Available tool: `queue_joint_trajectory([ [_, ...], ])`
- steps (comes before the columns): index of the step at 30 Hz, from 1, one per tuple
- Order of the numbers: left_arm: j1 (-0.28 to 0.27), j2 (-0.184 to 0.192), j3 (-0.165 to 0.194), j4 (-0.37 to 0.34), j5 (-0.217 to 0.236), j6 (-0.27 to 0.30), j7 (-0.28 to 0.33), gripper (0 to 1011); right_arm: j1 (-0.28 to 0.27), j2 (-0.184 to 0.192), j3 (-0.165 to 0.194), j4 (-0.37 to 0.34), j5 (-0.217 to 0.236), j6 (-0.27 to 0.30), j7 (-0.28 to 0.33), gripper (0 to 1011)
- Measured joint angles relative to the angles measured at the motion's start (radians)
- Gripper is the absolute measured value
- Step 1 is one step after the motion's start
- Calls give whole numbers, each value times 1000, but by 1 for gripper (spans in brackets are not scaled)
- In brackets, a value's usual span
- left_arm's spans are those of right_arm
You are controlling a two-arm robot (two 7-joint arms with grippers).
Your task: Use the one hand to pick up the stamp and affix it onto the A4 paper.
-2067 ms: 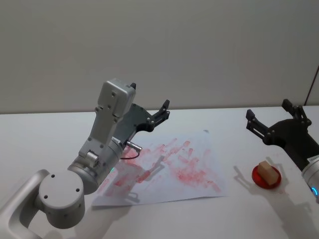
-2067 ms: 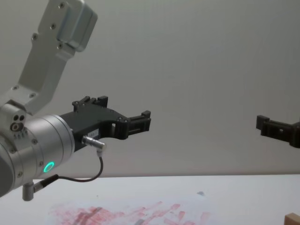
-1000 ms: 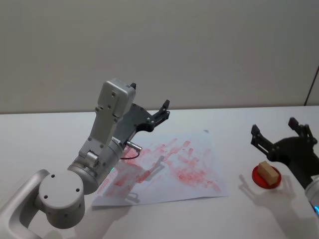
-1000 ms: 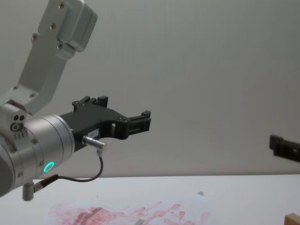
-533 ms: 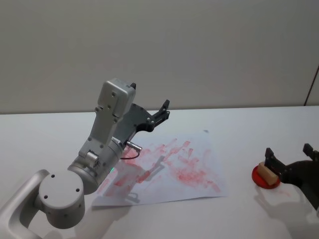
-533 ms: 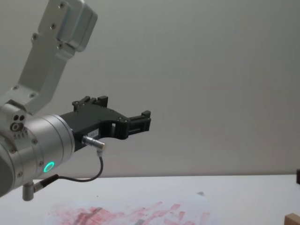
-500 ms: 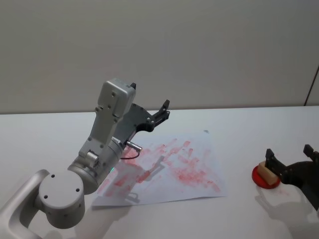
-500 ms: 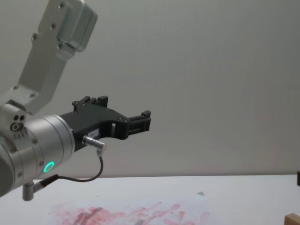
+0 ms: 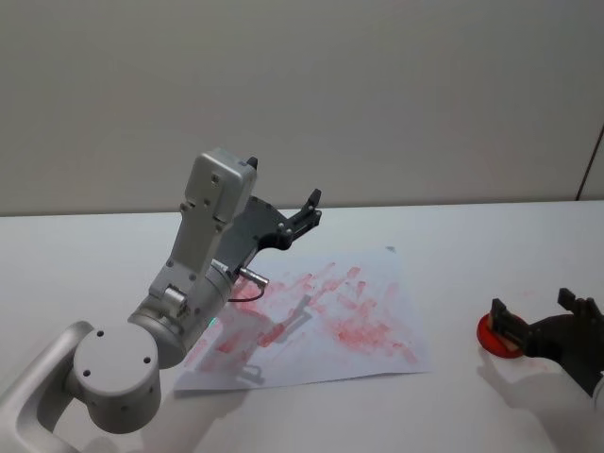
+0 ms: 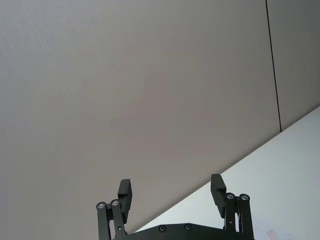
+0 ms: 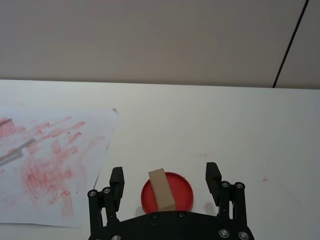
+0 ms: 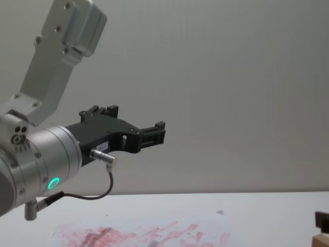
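Note:
The stamp (image 11: 162,189), a light-brown wooden block, stands on a small red dish (image 11: 182,194) right of the A4 paper (image 9: 321,316). My right gripper (image 11: 165,176) is open and low over the table, one finger on either side of the block and dish, touching neither. From the head, the right gripper (image 9: 535,316) covers most of the block. The chest view catches the stamp's corner (image 12: 321,241) at the lower right. My left gripper (image 9: 307,209) hangs open in the air above the paper's far left part.
The white table (image 9: 444,236) runs wide around the ink-smeared paper (image 11: 50,165). The raised left arm (image 9: 208,245) with its green ring light stands over the sheet's left side. A plain wall lies behind.
My right gripper has come down and toward me, from high above the table to the stamp's level, staying open. The left arm, paper and stamp have not moved.

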Motion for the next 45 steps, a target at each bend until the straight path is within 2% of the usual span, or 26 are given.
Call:
queue_joint_trajectory([
  [15,0,0,0,0,0,0,0,1001,60,-26,-11,68,-7,117,63,1001],
  [31,0,0,0,0,0,0,0,1001,81,-38,-18,92,-37,168,82,998],
  [38,0,0,0,0,0,0,0,1001,85,-40,-19,96,-44,177,85,846],
  [44,0,0,0,0,0,0,0,1001,88,-41,-20,98,-49,182,87,645],
  [45,0,0,0,0,0,0,0,1001,88,-41,-20,98,-49,182,87,645],
])
